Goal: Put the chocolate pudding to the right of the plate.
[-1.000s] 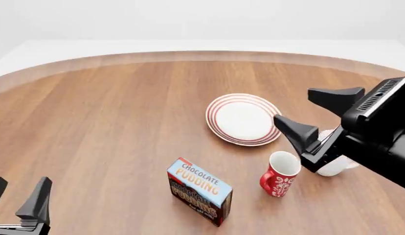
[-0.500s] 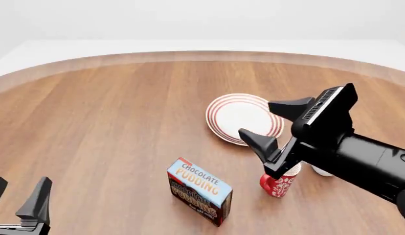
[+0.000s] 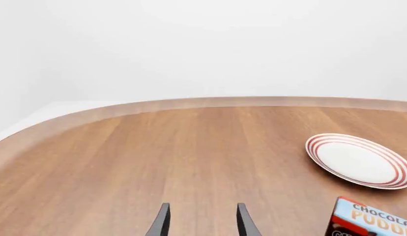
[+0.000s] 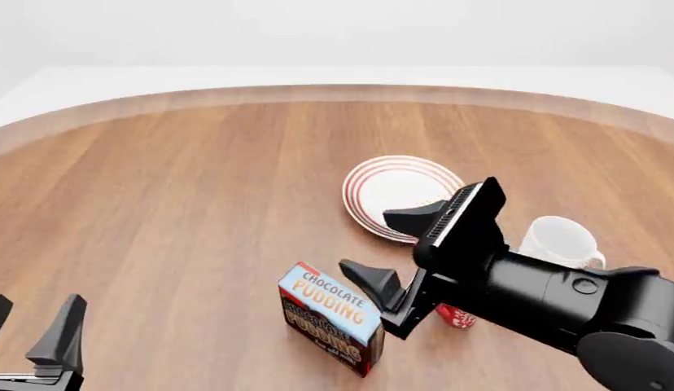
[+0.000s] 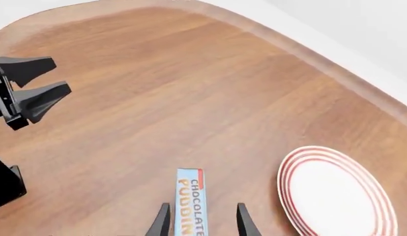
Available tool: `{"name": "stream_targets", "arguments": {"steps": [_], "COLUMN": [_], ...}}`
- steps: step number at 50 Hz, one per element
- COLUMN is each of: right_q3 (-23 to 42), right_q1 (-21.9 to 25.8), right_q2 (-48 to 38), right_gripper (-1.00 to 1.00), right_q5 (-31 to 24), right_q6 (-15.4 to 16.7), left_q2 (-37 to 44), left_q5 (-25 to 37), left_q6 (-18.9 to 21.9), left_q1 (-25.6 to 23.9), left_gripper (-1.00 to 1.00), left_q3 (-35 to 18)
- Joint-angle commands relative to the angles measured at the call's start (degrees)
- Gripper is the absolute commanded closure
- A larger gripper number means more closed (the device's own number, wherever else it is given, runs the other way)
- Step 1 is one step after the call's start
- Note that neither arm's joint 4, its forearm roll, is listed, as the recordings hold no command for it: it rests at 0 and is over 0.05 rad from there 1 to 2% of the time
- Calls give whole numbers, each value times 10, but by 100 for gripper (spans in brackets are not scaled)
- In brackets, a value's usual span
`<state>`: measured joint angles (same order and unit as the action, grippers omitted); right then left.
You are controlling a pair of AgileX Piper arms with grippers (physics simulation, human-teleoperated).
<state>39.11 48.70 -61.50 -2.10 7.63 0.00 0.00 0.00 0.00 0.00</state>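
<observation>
The right claw (image 4: 394,248) hangs wide open above the chocolate pudding carton (image 4: 330,316), which stands on the wooden surface (image 4: 185,204) in front of and left of the red-ringed plate (image 4: 387,191). A white mug (image 4: 560,242) sits right of the plate. The left claw (image 4: 31,326), open and empty, waits at the near-left corner.
</observation>
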Motion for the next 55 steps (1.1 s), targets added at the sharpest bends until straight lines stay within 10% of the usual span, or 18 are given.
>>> {"name": "stream_targets", "arguments": {"steps": [1, 55], "right_q3": [7, -34], "right_q1": [41, -24], "right_q2": [-25, -83], "right_gripper": [-100, -100], "right_q5": [3, 36], "right_q6": [-26, -48], "left_q2": [0, 0], "left_q5": [0, 0], "left_q6": [0, 0], "left_q1": [0, 0], "left_gripper": [-100, -100], "left_q3": [0, 0]}}
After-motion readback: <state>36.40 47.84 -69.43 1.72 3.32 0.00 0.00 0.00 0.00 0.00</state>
